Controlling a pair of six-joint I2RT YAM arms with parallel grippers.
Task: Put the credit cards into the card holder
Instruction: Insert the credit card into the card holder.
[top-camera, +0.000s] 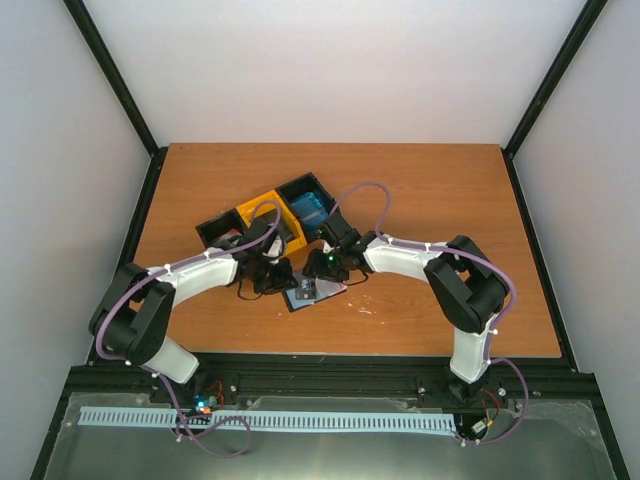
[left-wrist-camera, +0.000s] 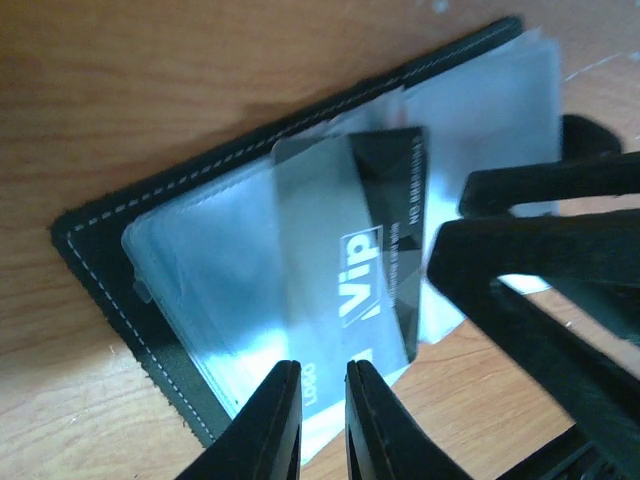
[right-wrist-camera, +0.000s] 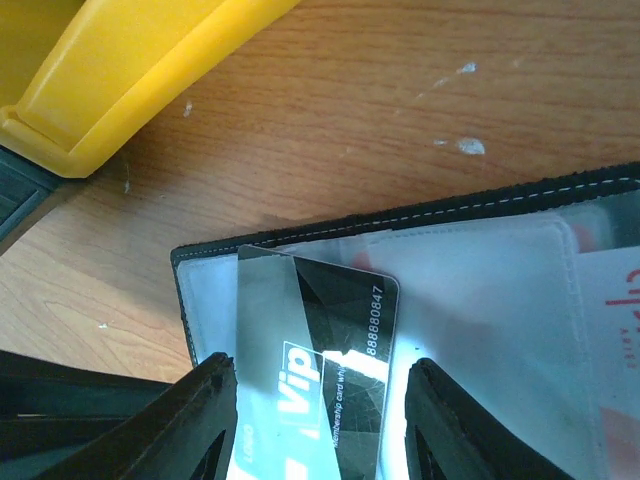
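The black card holder (top-camera: 312, 293) lies open on the table, its pale pockets facing up (right-wrist-camera: 480, 300). A dark "Vip" credit card (right-wrist-camera: 340, 330) lies slanted on its left pocket; it also shows in the left wrist view (left-wrist-camera: 370, 230). My right gripper (right-wrist-camera: 320, 368) is open, its jaws straddling the card's long edges, with a small gap on the right. My left gripper (left-wrist-camera: 322, 385) hovers over the card's "Logo" end, its jaws a narrow gap apart with nothing between them. A red-and-white card (right-wrist-camera: 615, 300) sits inside a right-hand pocket.
The black-and-yellow tray (top-camera: 265, 212) stands just behind the holder, with blue cards (top-camera: 308, 207) in its right compartment. Its yellow corner (right-wrist-camera: 120, 80) is close to my right gripper. Both grippers (top-camera: 283, 278) (top-camera: 322, 268) crowd the holder.
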